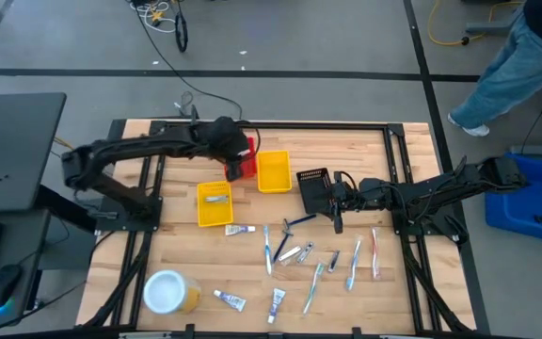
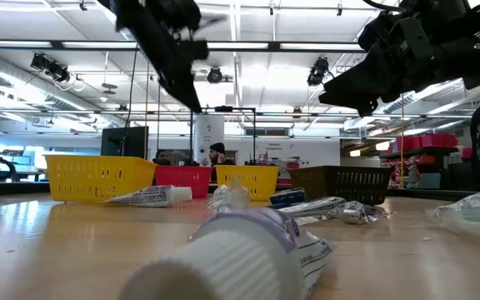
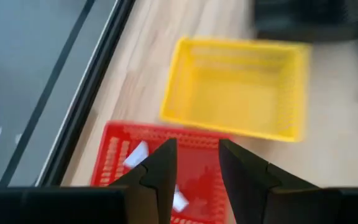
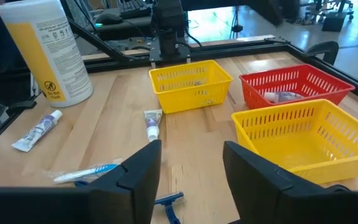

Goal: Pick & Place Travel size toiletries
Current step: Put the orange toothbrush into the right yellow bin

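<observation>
Red plastic mesh basket (image 1: 244, 156) sits near the far edge of the wooden bench (image 1: 130, 264), and my left end effector (image 1: 234, 168) hangs directly over it with its fingers (image 3: 160, 171) spread a little and nothing between them. In my left wrist view a small white tube (image 3: 137, 155) lies on the basket's floor, just below those fingers. Just beside the red basket stands a yellow plastic mesh basket (image 1: 273, 170), and nearer the bench's left side a second yellow mesh basket (image 1: 215, 204) holds one small item (image 1: 217, 199).

My right end effector (image 1: 338, 221) hovers just beside the black plastic mesh basket (image 1: 313, 191), its fingers (image 4: 138, 168) spread apart and empty. The travel size toiletries lie loose on the bench below and in front of it, toward the near edge: a dark blue razor (image 1: 294, 224) almost under it, a white tube with blue and red print (image 1: 240, 230) close to the second yellow basket, thin blue toothbrushes (image 1: 268, 250), a green toothbrush (image 1: 313, 285), a pink toothbrush (image 1: 375, 252), and two more white tubes (image 1: 231, 300) near the near edge.

A yellow round container with a white top (image 1: 169, 292) rests at the near left corner, well apart from both end effectors.
</observation>
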{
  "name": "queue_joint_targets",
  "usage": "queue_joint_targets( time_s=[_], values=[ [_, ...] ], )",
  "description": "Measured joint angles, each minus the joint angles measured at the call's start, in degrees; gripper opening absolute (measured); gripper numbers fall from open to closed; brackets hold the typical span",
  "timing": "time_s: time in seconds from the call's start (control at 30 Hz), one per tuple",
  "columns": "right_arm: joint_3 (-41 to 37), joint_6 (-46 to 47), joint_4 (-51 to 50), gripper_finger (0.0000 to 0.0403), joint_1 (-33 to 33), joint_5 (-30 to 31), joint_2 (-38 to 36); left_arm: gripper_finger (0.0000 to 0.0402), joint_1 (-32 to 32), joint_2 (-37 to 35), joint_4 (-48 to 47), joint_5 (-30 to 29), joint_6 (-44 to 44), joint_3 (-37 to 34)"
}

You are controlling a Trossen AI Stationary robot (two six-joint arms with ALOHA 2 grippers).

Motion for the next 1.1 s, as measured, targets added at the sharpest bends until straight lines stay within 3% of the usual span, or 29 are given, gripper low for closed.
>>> queue_joint_targets(
  time_s=[0.2,0.6,0.93,1.1],
  values=[
    [0.0,0.0,0.0,0.019,0.0,0.0,0.0,0.0125,-4.02,-7.1,-6.38,6.64,2.76,0.0],
    [-0.02,0.0,1.37,0.0169,0.02,-0.04,0.0,0.0125,-12.25,-9.33,-9.73,5.97,2.68,-0.09],
    [-0.02,1.95,3.86,0.0183,0.02,-2.09,0.06,0.0125,-16.85,-11.69,10.57,4.08,-2.64,-18.4],
    [-0.02,1.34,8.09,0.0192,0.4,-3.24,1.03,0.0125,-17.75,-12.1,17.9,2.07,-5.38,-23.11]
  ],
)
